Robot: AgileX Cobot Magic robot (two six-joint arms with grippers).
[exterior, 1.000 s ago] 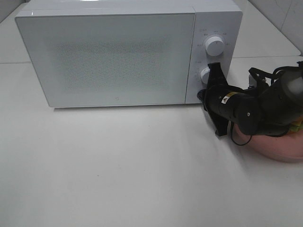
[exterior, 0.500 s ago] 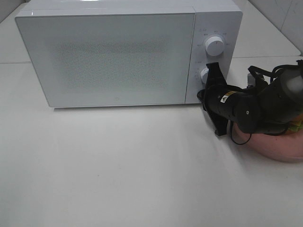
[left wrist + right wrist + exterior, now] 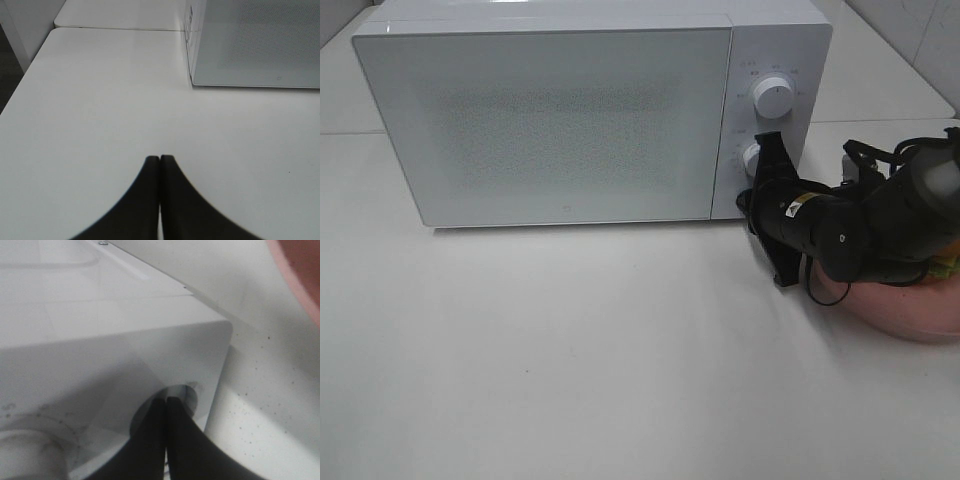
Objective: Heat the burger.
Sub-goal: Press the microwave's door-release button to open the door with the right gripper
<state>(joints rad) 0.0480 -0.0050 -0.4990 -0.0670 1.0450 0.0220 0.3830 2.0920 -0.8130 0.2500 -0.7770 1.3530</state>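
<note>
Right arm (image 3: 850, 235) glossy black; yellow sticker (image 3: 806, 203); black cables (image 3: 868, 153).

Bright, even light from above washes out the white table (image 3: 570, 350); a soft, thin shadow lies under the microwave (image 3: 560, 120) front. Close against the microwave, the right gripper (image 3: 166, 401) shows dark and blurred.

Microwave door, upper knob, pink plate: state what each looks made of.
Microwave door: probably glass or glossy plastic, white, with a fine dotted screen showing through the pane and soft reflections on it. Upper knob: white moulded plastic by the look, smooth with a satin sheen. Pink plate: matte pink with a thick rounded rim; plastic or glazed ceramic, cannot tell which.
</note>
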